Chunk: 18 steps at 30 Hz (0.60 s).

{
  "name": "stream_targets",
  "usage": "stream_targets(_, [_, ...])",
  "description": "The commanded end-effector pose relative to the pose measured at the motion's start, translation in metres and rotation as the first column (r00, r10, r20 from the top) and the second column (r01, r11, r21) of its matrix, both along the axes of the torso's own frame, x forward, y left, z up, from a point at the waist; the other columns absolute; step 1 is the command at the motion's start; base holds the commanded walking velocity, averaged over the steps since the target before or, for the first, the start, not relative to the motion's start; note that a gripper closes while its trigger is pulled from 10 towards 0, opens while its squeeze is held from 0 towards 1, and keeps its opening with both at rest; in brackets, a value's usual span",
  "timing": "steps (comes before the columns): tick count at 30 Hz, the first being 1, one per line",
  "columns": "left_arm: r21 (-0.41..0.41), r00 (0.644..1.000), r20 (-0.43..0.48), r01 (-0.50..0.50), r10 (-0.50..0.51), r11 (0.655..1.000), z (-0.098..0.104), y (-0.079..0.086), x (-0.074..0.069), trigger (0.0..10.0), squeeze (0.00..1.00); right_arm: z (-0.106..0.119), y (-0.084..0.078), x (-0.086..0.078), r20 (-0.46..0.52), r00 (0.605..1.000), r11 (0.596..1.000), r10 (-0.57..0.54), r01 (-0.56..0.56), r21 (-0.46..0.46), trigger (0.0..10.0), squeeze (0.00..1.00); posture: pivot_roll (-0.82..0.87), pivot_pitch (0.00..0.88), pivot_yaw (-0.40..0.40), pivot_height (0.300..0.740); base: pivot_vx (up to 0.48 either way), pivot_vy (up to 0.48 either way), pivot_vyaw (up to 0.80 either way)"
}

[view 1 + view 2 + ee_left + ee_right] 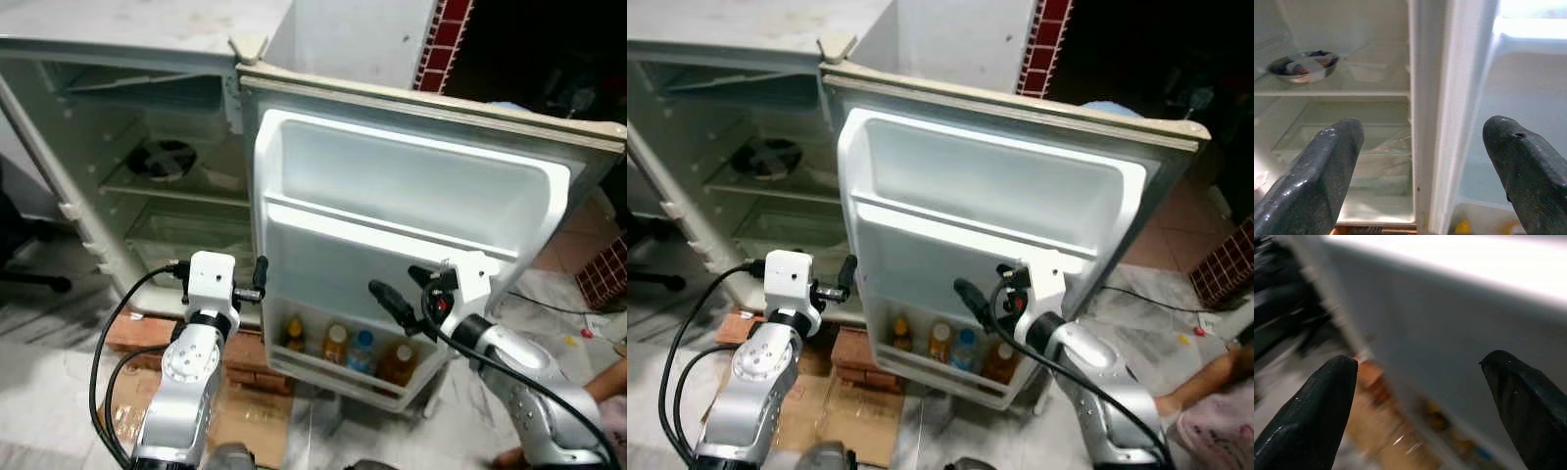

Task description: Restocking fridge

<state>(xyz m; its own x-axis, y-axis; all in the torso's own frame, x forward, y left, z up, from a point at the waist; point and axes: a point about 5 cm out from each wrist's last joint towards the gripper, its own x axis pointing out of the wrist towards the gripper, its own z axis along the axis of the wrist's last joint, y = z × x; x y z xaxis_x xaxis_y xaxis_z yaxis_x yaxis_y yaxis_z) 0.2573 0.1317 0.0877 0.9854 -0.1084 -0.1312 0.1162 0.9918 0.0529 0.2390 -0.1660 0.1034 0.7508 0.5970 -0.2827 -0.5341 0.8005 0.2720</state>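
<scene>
Right now both arms are raised in front of the open fridge door (411,186), and the bottles (348,348) — four standing upright in a row along the door's bottom shelf (333,377) — lie below and just ahead of the right gripper (402,294), which is the nearer of the two. That row runs sideways across the door, so a reach would go down and forward. The right gripper's fingers (1308,421) are spread wide and hold nothing, pointing at the door's inner wall. The left gripper (257,284) hovers at the door's hinge edge, fingers (1312,176) likewise parted and empty, looking into the fridge body where a bowl (1303,66) sits on a shelf
</scene>
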Motion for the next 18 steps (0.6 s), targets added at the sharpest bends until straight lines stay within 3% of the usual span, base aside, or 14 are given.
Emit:
stream_targets(1, [0.006, 1.0, -0.001, -0.006, 0.006, 1.0, 0.0, 0.0, 0.003, 10.0, 0.0, 0.002, 0.004, -0.005, -0.024, 0.996, 0.996, 0.09, -0.09, 0.021, 10.0, 0.0, 0.02, 0.0, -0.042, 0.74, 0.0, 0.0, 0.0])
stream_targets(5, [0.027, 1.0, -0.001, 0.0, 0.0, 1.0, 0.0, 0.001, 0.003, 10.0, 0.0, -0.006, -0.004, -0.019, -0.114, 0.97, 0.975, 0.214, -0.219, -0.033, 10.0, 0.0, 0.02, 0.0, -0.043, 0.74, 0.0, 0.0, 0.0])
stream_targets(9, [0.011, 1.0, -0.009, -0.003, 0.003, 1.0, -0.001, 0.003, 0.003, 10.0, 0.0, -0.024, -0.036, -0.017, -0.232, 0.967, 0.972, 0.106, -0.149, -0.18, 10.0, 0.0, 0.01, 0.0, -0.042, 0.74, 0.0, -0.24, 0.0])
stream_targets(14, [0.011, 1.0, -0.01, -0.003, 0.004, 1.0, -0.001, 0.003, 0.003, 10.0, 0.0, -0.022, -0.045, -0.014, -0.241, 0.966, 0.968, 0.097, -0.148, -0.203, 10.0, 0.0, 0.01, 0.0, -0.038, 0.74, 0.0, -0.454, 0.0])
stream_targets(18, [0.013, 1.0, -0.009, 0.008, -0.007, 1.0, -0.001, 0.001, 0.004, 10.0, 0.0, -0.027, -0.054, -0.009, -0.237, 0.969, 0.951, 0.063, -0.13, -0.28, 10.0, 0.0, 0.01, 0.0, -0.036, 0.74, 0.0, -0.48, 0.0])
